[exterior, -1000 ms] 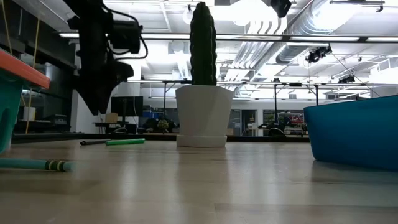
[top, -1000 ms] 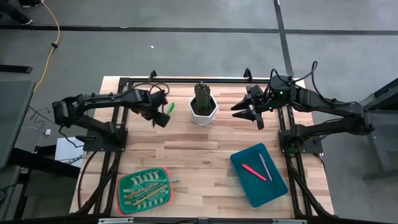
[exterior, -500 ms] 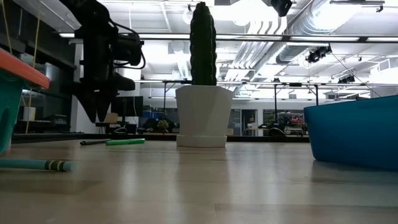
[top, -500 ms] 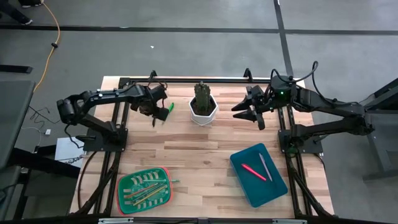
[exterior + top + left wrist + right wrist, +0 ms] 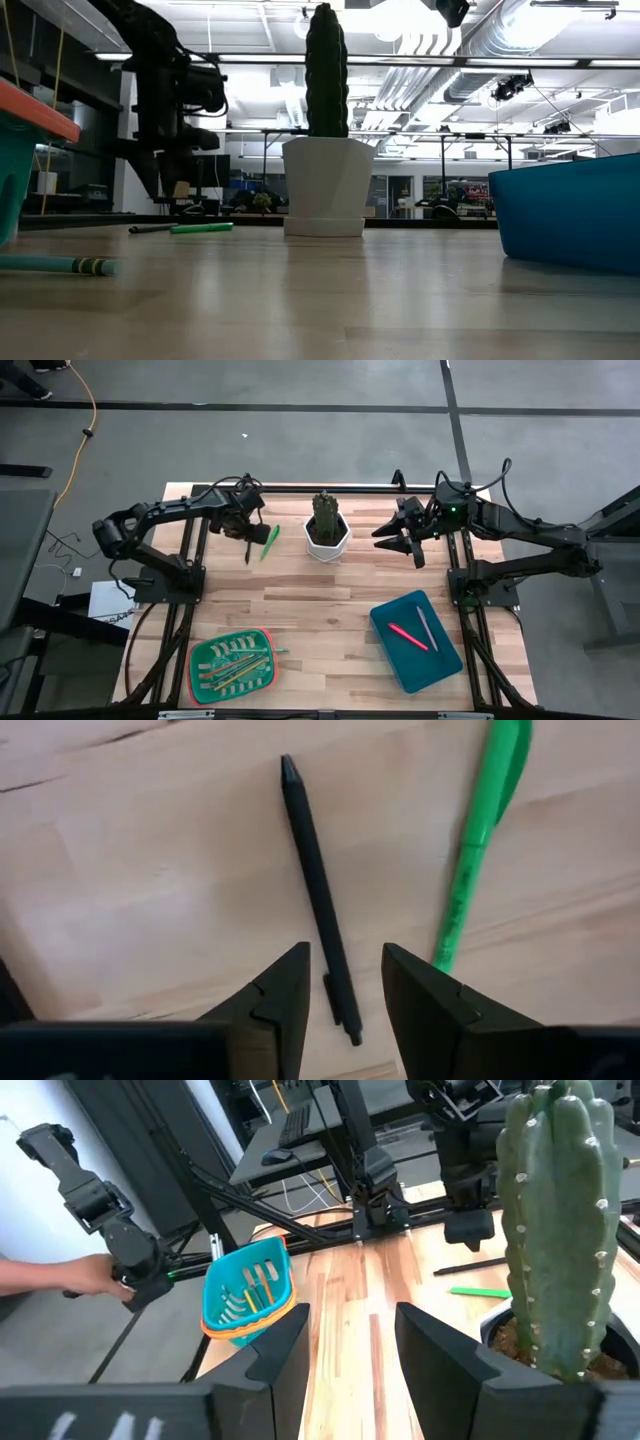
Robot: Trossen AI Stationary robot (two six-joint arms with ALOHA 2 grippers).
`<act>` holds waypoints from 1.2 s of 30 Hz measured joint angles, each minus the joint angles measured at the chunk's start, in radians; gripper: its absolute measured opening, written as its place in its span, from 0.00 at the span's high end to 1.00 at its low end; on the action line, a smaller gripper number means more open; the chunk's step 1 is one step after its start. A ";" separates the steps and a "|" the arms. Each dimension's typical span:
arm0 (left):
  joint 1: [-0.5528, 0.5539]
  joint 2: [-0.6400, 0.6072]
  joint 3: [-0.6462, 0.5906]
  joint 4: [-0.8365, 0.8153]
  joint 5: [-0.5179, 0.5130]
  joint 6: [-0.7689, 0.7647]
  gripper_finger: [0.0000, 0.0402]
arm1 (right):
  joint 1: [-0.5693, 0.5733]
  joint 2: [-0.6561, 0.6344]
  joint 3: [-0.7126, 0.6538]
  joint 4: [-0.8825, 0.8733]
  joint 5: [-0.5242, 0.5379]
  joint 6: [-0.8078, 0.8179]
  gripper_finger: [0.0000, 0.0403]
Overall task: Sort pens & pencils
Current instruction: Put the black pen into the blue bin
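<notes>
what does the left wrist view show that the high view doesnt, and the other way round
Only the left wrist view shows the open left pincer straddling the black pen from above. Only the high view shows the teal tray with a pink pen and grey pen, the green basket, the cactus pot and the right pincer. Both show the green pen on the table.

A robotics lab or industrial workshop is shown. Exposed ducts (image 5: 560, 40) and strip lights (image 5: 420, 62) are hung from an open ceiling, benches with equipment (image 5: 440, 205) are ranged behind, and a wooden table (image 5: 330, 610) is set on grey floor (image 5: 300, 445) marked with dark tape.
</notes>
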 joint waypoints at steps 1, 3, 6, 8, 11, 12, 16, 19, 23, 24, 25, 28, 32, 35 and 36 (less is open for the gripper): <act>0.005 0.007 0.000 0.000 0.004 0.005 0.71 | 0.000 0.000 0.000 0.000 0.000 0.000 0.65; 0.005 0.026 0.000 0.001 0.019 0.018 0.71 | 0.000 0.000 0.000 0.000 0.001 0.000 0.65; 0.003 0.056 0.000 0.002 0.020 0.027 0.71 | 0.000 0.000 0.000 0.000 0.006 0.001 0.65; 0.001 0.070 0.000 0.006 0.021 0.041 0.71 | 0.000 0.000 0.000 0.000 0.006 0.001 0.65; 0.003 0.086 0.000 0.002 0.024 0.046 0.71 | 0.000 0.000 0.000 0.000 0.006 0.004 0.65; 0.003 0.088 0.000 0.004 0.024 0.047 0.71 | 0.000 0.000 0.000 0.000 0.006 0.005 0.65; 0.003 0.107 0.000 0.009 0.022 0.047 0.71 | 0.000 0.000 0.000 0.000 0.007 0.005 0.65; 0.003 0.123 0.000 0.010 0.022 0.048 0.71 | 0.000 0.000 0.000 0.000 0.007 0.005 0.65; 0.003 0.141 0.000 0.012 0.022 0.058 0.71 | 0.000 0.000 0.000 0.000 0.007 0.005 0.65; 0.003 0.145 0.000 0.012 0.022 0.059 0.71 | 0.000 0.001 0.000 0.000 0.007 0.005 0.65; 0.003 0.149 0.000 0.012 0.022 0.060 0.71 | 0.000 0.001 0.000 0.000 0.007 0.005 0.65; 0.003 0.154 0.000 0.013 0.022 0.060 0.71 | 0.000 0.001 0.000 0.000 0.007 0.005 0.65; 0.003 0.154 0.000 0.028 0.021 0.060 0.71 | 0.000 0.001 0.000 0.000 0.007 0.005 0.65; 0.003 0.154 0.000 0.028 0.021 0.060 0.71 | 0.000 0.001 0.000 0.000 0.007 0.005 0.65; 0.003 0.155 0.000 0.028 0.020 0.058 0.71 | 0.000 0.001 0.000 0.000 0.007 0.005 0.65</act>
